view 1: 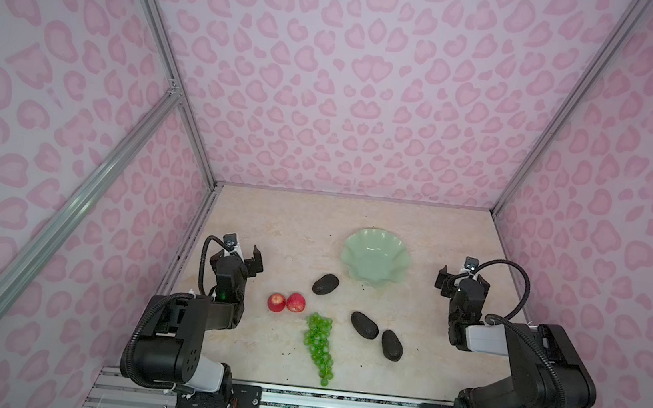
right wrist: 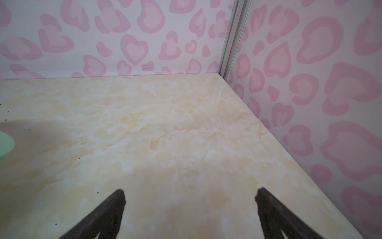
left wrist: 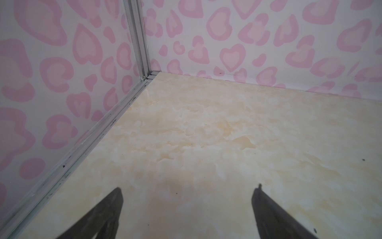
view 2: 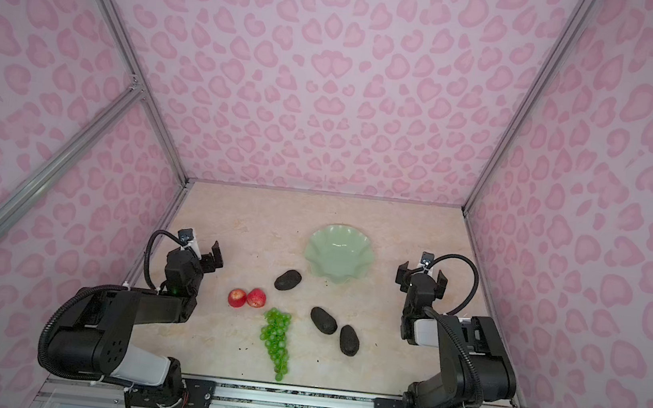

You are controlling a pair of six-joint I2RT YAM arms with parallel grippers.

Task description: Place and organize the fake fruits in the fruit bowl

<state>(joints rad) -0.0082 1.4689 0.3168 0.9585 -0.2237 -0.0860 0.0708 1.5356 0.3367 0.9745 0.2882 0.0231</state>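
Your left gripper [view 1: 245,252] hangs released, jaws spread wide with nothing between them, over bare tabletop [view 1: 272,228] near the left wall. Your right gripper [view 1: 462,278] is open and empty too, off to the right of the fruit bowl [view 1: 375,256], which sits toward the back with nothing in it.

Every fruit lies on the tabletop. One avocado [view 1: 325,284] rests just off the bowl's near-left rim. The two red apples [view 1: 276,302] [view 1: 296,303] sit side by side close to your left arm. The bunch of green grapes [view 1: 319,344] stretches from just below them toward the front edge. A second avocado [view 1: 364,325] and a third avocado [view 1: 391,345] lie close together to its right.

I judge the task not begun: all six pieces are left to place.
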